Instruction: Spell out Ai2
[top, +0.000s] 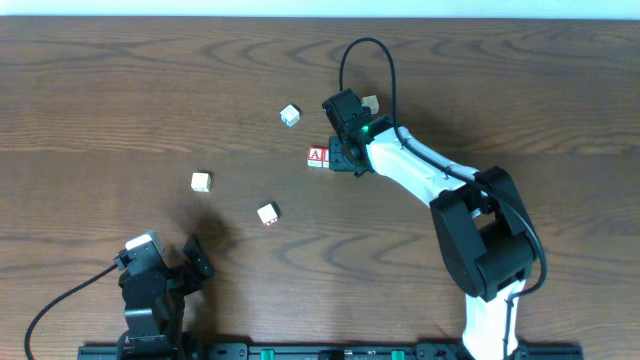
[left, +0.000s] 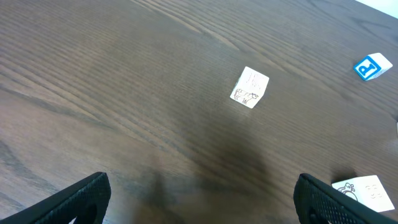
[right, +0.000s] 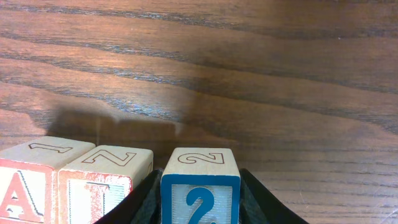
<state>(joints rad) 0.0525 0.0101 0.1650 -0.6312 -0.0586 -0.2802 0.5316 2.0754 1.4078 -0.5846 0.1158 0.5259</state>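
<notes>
Open table (right: 280, 74) beyond the 2 block (right: 200, 186), I block (right: 99, 186) close on its left (tool finger (right: 146, 208) between)

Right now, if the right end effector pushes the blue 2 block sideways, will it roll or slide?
Probably slide, not roll: the 2 block is a flat-faced cube. It looks like rigid wood, so the right end effector flanking it should not deform it. The middle block stands close beside, so a push may bump it.

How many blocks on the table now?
7. Three in a row: A block, middle block, and 2 block in the right gripper's jaws. Four loose: blue block, tan block beside the gripper, pale block far left, spotted block in front. Arm may hide more.
</notes>
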